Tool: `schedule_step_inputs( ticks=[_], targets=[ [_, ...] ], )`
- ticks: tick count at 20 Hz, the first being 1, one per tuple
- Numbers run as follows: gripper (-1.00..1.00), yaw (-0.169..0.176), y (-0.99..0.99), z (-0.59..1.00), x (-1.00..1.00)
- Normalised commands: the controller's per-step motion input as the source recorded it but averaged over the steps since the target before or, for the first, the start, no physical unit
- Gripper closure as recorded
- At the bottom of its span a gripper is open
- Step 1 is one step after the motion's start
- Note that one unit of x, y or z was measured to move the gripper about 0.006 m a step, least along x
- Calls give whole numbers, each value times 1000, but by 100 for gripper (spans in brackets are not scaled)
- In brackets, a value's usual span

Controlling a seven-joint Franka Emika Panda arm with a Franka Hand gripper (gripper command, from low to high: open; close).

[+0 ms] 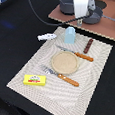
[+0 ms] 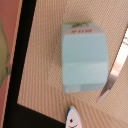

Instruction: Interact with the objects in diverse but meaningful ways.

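Note:
The pale-blue faceted block (image 1: 69,34) stands at the far edge of the beige placemat (image 1: 27,70). It fills the middle of the wrist view (image 2: 84,57). My gripper (image 1: 79,17) hangs above and behind the block without touching it. Its fingers are too dark and blurred to show whether they are open, and the wrist view shows none of them. The small white oblong piece (image 1: 46,37) lies toward the exterior view's left of the block, and its tip shows in the wrist view (image 2: 72,119). The dark-brown stick (image 1: 89,45) lies to the block's right. A yellow packet (image 1: 34,80) rests at the mat's near left.
A tan round plate (image 1: 65,62) sits mid-mat between an orange-handled knife (image 1: 76,54) and fork (image 1: 62,75); the knife blade (image 2: 115,65) shows in the wrist view. Grey pots (image 1: 92,16) stand on a brown board (image 1: 109,29) at the back. The table around the mat is black.

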Motion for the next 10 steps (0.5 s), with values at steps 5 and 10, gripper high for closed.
schedule_step_inputs(
  ticks=[5,10],
  targets=[
    [-100,0,-123,568,1000],
    [-100,36,-105,291,811]
  ],
)
